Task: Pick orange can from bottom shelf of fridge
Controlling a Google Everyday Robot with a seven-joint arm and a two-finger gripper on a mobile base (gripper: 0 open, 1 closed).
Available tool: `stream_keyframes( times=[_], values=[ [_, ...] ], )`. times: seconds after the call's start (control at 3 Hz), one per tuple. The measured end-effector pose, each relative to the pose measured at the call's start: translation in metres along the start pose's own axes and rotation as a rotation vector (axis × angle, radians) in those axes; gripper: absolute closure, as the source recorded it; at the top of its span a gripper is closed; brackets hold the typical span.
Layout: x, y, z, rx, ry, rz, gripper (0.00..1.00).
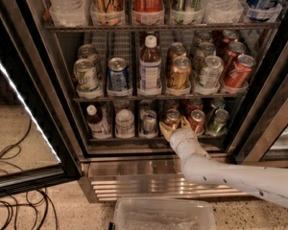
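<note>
The end effector (176, 127) is at the front of the bottom shelf (110, 139) of the fridge (134, 166), right against the orange can (173, 116). The can stands upright, its long axis vertical, directly behind the end effector and slightly above it, left of a red can (197, 120). The end effector is part open, but I cannot tell if it already holds the can.

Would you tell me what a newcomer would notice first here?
The white arm reaches up from lower right, its gripper at the orange can on the bottom shelf of the fridge. Higher up at right, a red can stands out.
</note>
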State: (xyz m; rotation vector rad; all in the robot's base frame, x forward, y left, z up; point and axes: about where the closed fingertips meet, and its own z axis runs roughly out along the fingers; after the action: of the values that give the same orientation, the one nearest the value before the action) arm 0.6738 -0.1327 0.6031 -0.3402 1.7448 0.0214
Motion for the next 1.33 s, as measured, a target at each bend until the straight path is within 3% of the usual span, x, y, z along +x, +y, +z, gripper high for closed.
stream_keyframes(
  times=[0.33, 1.33],
  values=[
    [-0.002, 0.0005, 0.0109, -0.002, -0.001, -0.012, 0.35],
    [-0.0085, 0.005, 0.019, -0.012, -0.014, -0.019, 0.99]
  ],
)
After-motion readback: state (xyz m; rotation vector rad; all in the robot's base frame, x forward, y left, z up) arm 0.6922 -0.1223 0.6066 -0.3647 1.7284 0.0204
